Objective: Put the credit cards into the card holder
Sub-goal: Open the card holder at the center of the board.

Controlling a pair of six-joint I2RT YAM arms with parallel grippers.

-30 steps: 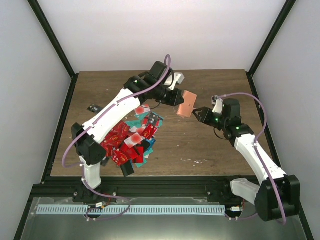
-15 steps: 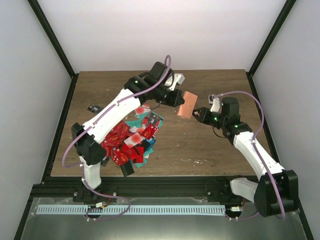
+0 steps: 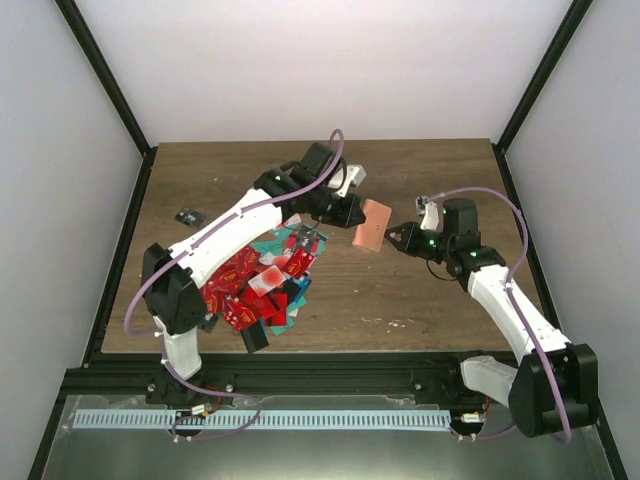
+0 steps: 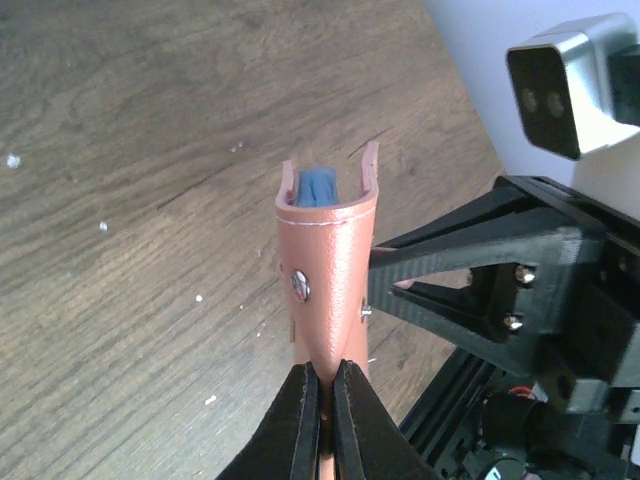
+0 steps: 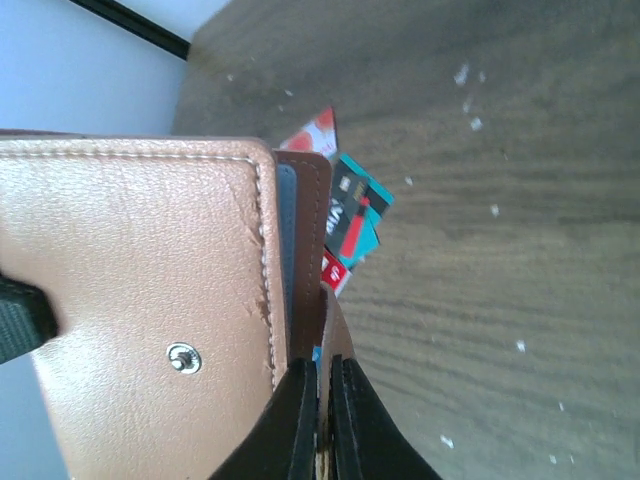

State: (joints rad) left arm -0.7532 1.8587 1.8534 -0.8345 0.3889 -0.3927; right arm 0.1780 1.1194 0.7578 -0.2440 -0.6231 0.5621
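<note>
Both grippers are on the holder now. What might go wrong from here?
1. The left gripper and right gripper each pinch only a thin edge of the holder in mid-air; pulling it open may slip a grip and drop it.
2. Neither gripper is free, and the cards lie piled apart on the table.
3. Something blue sits in the holder's mouth and may block a card.

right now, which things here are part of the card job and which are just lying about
Job: card holder, pinched by left gripper and right gripper; heap of credit cards.
Lying about: small dark item at far left; white specks.
</note>
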